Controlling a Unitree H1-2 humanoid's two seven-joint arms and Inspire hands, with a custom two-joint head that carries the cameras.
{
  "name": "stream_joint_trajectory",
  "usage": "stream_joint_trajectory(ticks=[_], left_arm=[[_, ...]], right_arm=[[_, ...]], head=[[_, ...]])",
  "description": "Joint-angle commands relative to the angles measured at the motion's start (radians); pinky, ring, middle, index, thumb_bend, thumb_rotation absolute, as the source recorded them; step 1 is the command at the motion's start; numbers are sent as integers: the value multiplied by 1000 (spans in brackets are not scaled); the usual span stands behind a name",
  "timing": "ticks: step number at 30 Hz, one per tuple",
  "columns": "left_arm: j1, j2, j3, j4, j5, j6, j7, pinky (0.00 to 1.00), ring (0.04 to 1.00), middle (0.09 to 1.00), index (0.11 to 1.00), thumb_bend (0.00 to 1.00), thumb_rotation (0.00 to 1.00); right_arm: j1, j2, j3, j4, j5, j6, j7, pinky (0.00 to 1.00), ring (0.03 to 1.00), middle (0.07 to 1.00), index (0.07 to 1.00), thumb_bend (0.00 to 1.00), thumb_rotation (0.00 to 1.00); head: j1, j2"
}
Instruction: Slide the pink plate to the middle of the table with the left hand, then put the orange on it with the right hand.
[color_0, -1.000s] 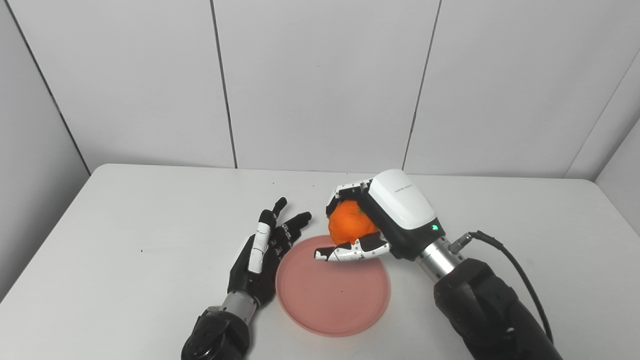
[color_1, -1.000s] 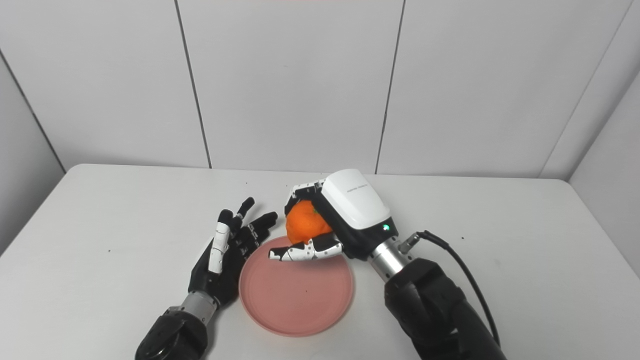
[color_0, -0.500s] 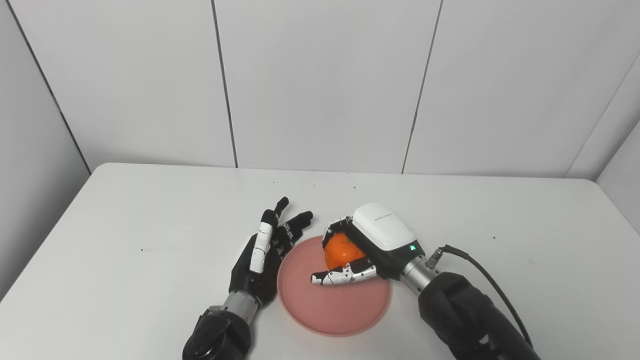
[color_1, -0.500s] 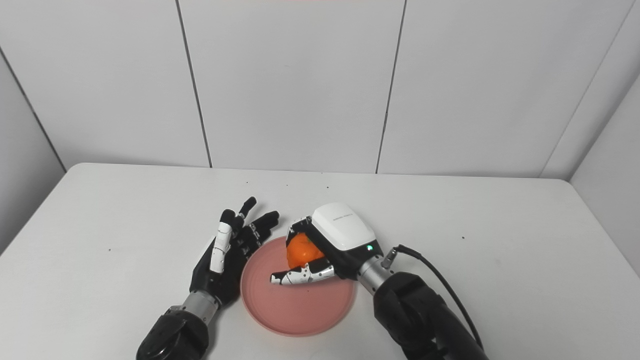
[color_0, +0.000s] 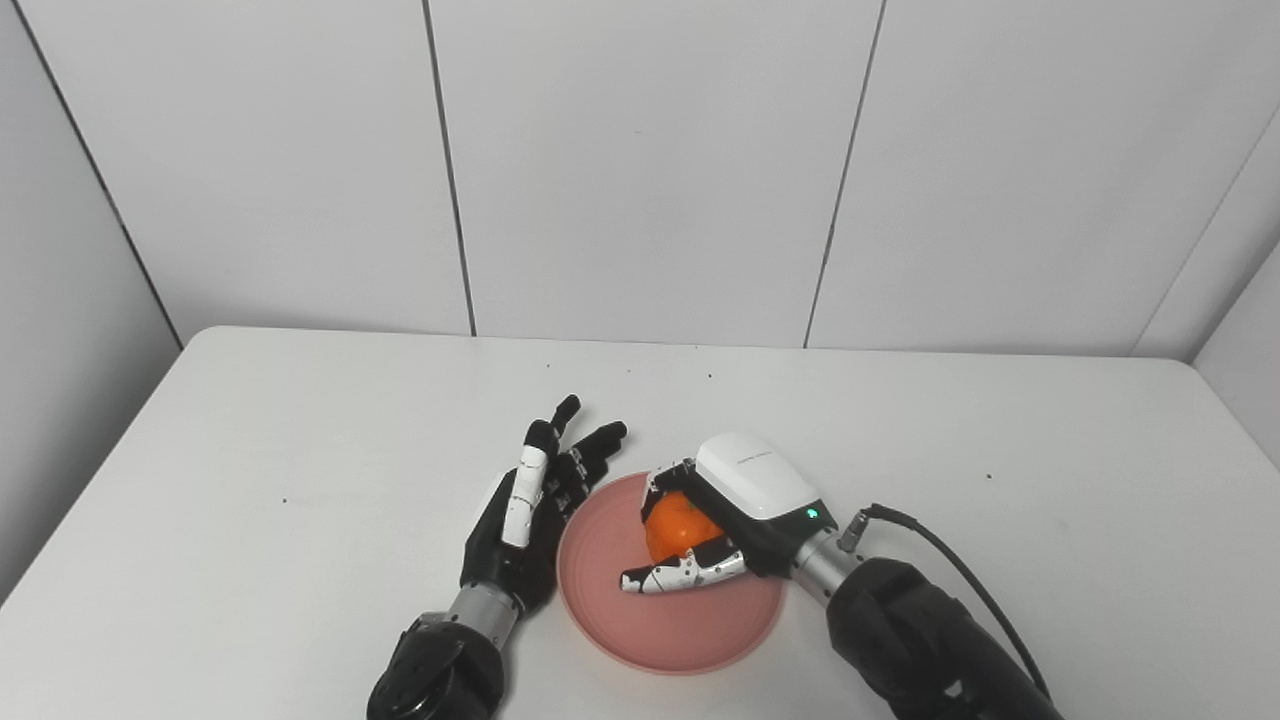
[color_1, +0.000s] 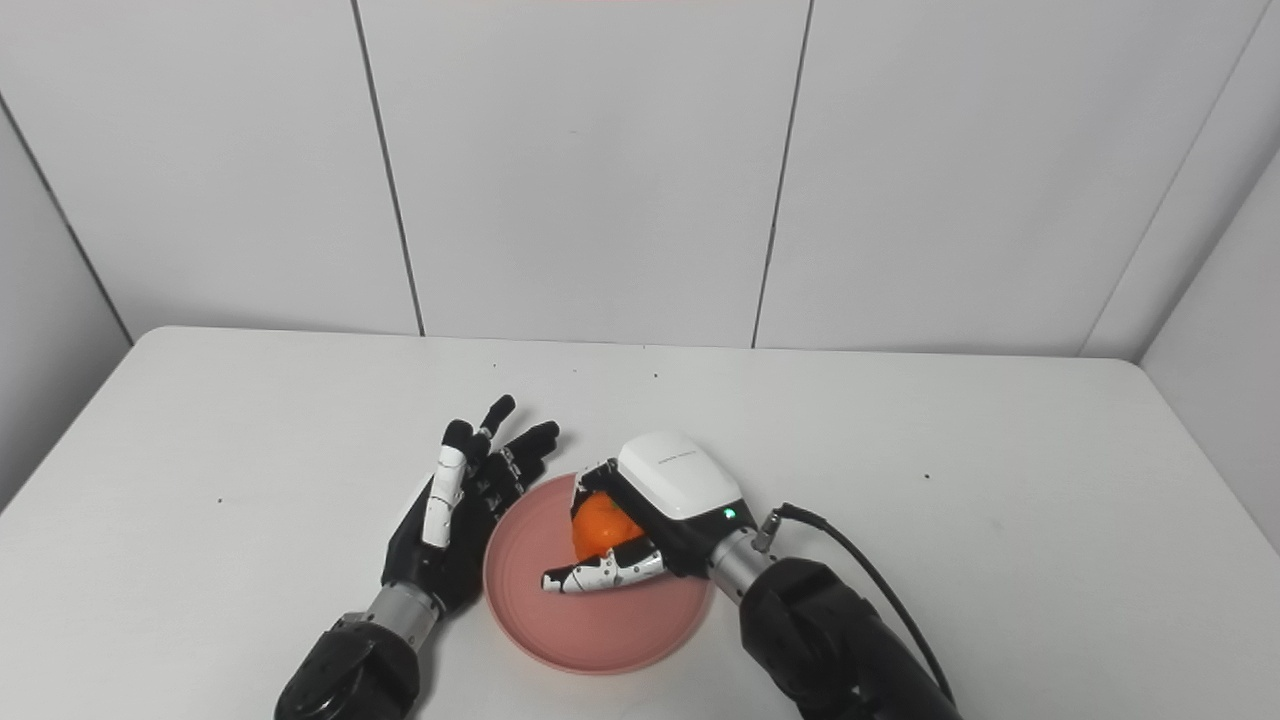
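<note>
Over the pink plate sits the orange, down low above the back half of the plate. I cannot tell if the orange touches the plate yet. The right hand wraps around the orange, with its fingers curled over the far side and its thumb stretched out under the near side. The orange is pinched between them. The right arm comes from the plate's right side, with a black cable looping off the wrist.

Just beside the plate's left edge lies the left hand. Its fingers are spread apart and point away toward the wall, holding nothing. I cannot tell if its side touches the plate's rim.

The plate rests on the white bench, near the front edge. White wall panels stand behind the plate, at the far side of the bench.
</note>
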Motion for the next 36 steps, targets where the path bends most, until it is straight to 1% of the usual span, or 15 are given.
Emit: stream_joint_trajectory(ticks=[1,8,10,11,12,13,16,18,19,21,22,24,26,31,36], left_arm=[[23,-5,-10,28,12,41,11,1000,916,829,1000,860,831],[22,-6,-8,26,9,48,12,1000,914,832,1000,849,831],[22,-6,-9,26,9,48,12,1000,913,838,1000,853,825],[22,-6,-9,27,9,48,11,1000,916,848,1000,855,824],[21,-6,-9,27,7,49,10,1000,916,848,1000,855,824],[21,-6,-8,27,5,50,8,1000,920,840,1000,852,821],[22,-6,-9,21,2,57,9,1000,918,814,1000,844,820],[21,-2,-11,23,1,56,2,1000,923,833,1000,848,826],[20,0,-12,24,0,56,-1,999,920,837,1000,852,826],[20,2,-12,25,0,55,-3,997,917,838,1000,854,826],[20,3,-13,25,1,55,-4,989,925,845,1000,858,828],[20,3,-11,27,0,54,-5,983,922,837,1000,866,825],[20,3,-10,28,-1,53,-6,983,917,830,1000,869,823],[22,4,-11,25,-2,55,-9,982,920,833,1000,865,826],[20,4,-11,27,-1,54,-8,989,935,830,1000,878,817]], right_arm=[[-34,-1,-6,-36,13,-33,-4,216,281,353,438,443,549],[-34,-1,-5,-55,15,-27,16,218,286,359,440,473,573],[-33,-1,-8,-59,18,-28,20,218,284,356,421,503,572],[-32,0,-11,-59,20,-29,21,213,273,344,385,544,601],[-30,0,-13,-61,22,-26,23,213,273,344,385,544,601],[-29,0,-15,-61,24,-24,26,240,296,370,402,596,656],[-26,-4,-17,-61,21,-28,21,299,357,428,458,680,731],[-24,-7,-17,-60,20,-34,15,359,424,482,520,745,770],[-24,-9,-16,-61,17,-36,15,405,468,520,565,799,810],[-24,-12,-15,-64,15,-33,21,435,495,545,589,828,835],[-24,-13,-14,-66,15,-30,24,490,543,585,617,866,862],[-24,-15,-15,-72,18,-24,32,551,603,644,659,921,896],[-22,-15,-17,-77,23,-23,33,585,643,684,689,952,918],[-20,-17,-19,-90,28,-16,43,608,668,704,705,952,930],[-16,-17,-25,-110,27,-9,45,587,658,701,702,896,938]], head=[[1,1],[-2,1],[-2,1],[-2,1],[-2,1],[-2,1],[-3,1],[-4,2],[-4,2],[-5,2],[-5,2],[-5,2],[-5,2],[-6,6],[-7,5]])
